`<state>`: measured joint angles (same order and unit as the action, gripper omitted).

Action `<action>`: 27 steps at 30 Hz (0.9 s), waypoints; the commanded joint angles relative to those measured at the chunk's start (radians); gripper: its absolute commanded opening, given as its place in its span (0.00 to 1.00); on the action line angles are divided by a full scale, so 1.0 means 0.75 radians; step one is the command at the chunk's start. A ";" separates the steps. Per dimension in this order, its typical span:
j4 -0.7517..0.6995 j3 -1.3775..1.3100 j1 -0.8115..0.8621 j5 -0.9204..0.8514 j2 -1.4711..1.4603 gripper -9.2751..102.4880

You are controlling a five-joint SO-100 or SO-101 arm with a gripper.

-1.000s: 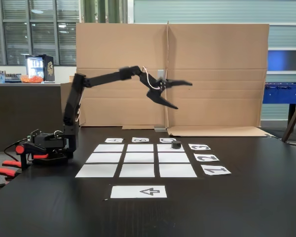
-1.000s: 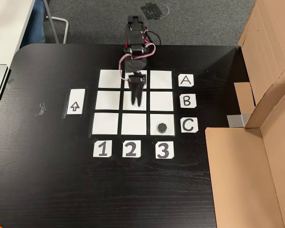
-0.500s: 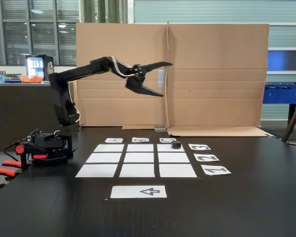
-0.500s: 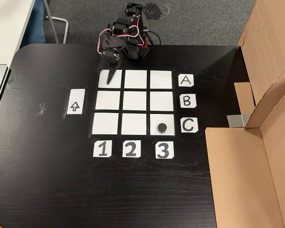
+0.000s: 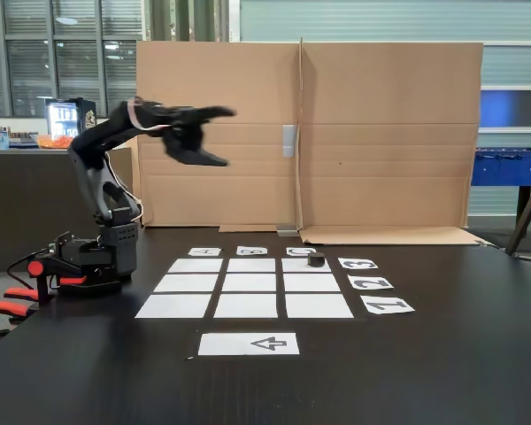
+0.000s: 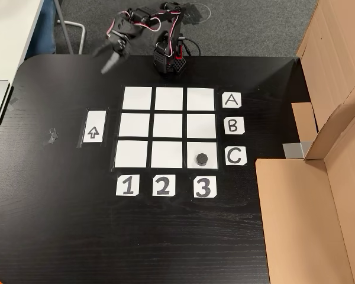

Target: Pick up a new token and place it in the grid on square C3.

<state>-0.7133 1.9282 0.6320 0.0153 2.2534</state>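
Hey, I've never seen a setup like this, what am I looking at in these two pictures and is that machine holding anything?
It is a small robot arm bolted at a black table's edge. One fixed view looks across the table from the side; the other looks straight down. On the table lies the grid of nine white paper squares, labelled A to C and 1 to 3, plus a sheet with an arrow. A black token sits on square C3. The gripper is raised, open and holds nothing.
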 commanded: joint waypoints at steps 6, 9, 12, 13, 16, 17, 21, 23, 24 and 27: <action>0.010 0.221 0.309 -0.016 0.239 0.07; 0.010 0.305 0.399 -0.033 0.292 0.07; 0.010 0.395 0.495 -0.053 0.364 0.07; 0.014 0.432 0.528 -0.061 0.393 0.07; 0.027 0.554 0.610 -0.100 0.489 0.07; 0.031 0.591 0.634 -0.108 0.520 0.07; 0.041 0.751 0.702 -0.143 0.650 0.07; 0.041 0.839 0.726 -0.153 0.726 0.07; 0.041 0.882 0.736 -0.155 0.771 0.07; 0.027 1.006 0.761 -0.166 0.896 0.07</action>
<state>-0.6980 2.6262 1.1796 -0.0966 2.8455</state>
